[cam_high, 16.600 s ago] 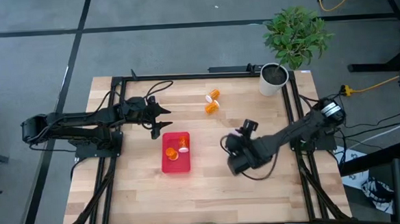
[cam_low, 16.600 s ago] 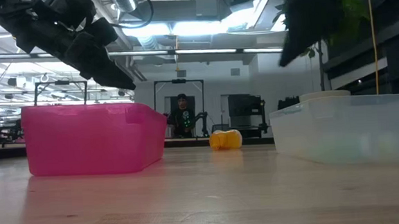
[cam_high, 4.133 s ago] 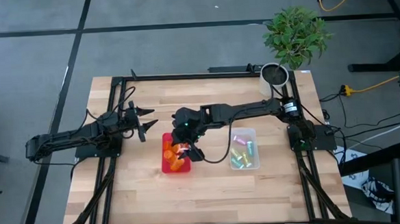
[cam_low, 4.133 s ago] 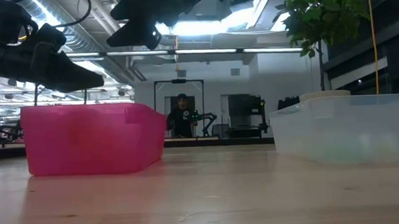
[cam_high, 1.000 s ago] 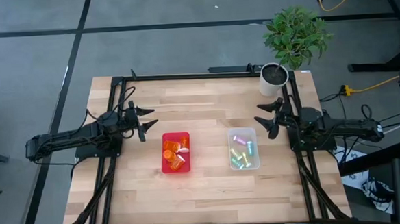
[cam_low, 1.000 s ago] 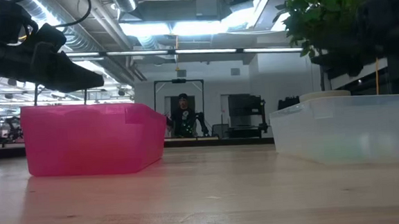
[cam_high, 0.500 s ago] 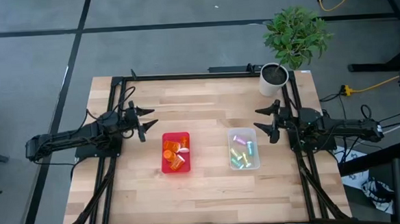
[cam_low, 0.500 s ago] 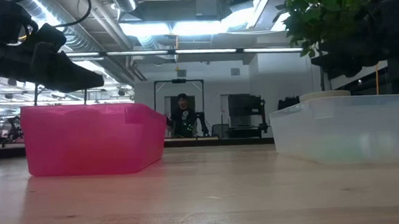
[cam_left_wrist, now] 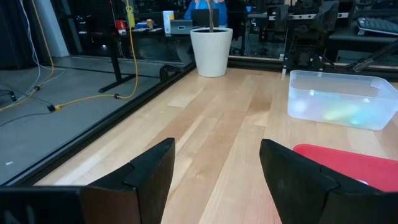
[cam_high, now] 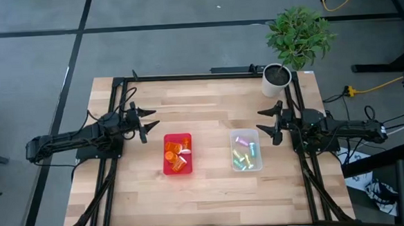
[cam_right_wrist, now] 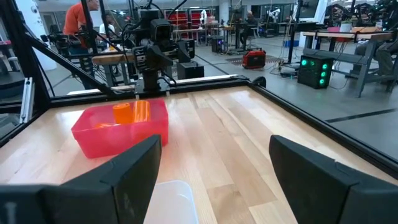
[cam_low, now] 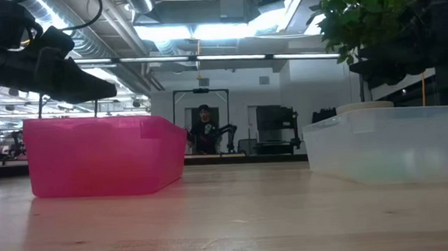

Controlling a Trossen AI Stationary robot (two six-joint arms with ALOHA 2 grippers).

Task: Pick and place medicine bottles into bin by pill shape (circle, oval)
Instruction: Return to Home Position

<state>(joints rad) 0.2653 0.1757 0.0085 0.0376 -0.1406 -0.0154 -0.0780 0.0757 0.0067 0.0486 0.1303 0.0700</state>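
Note:
Several orange bottles with white caps (cam_high: 176, 156) lie in the red bin (cam_high: 176, 138) at the table's middle left; they also show in the right wrist view (cam_right_wrist: 132, 112). Several pastel bottles (cam_high: 244, 152) lie in the clear bin (cam_high: 247, 169) to its right. My left gripper (cam_high: 149, 123) is open and empty, to the left of the red bin and a little farther back. My right gripper (cam_high: 266, 124) is open and empty, just right of the clear bin's far end.
A white plant pot (cam_high: 276, 81) with a green plant (cam_high: 299, 34) stands at the table's far right corner. Black frame rails (cam_high: 207, 75) run along the table's far, left and right sides. Bare wood lies between and in front of the bins.
My right gripper has shifted toward the table's right and a little farther back, to the right of the clear bin; it stays open.

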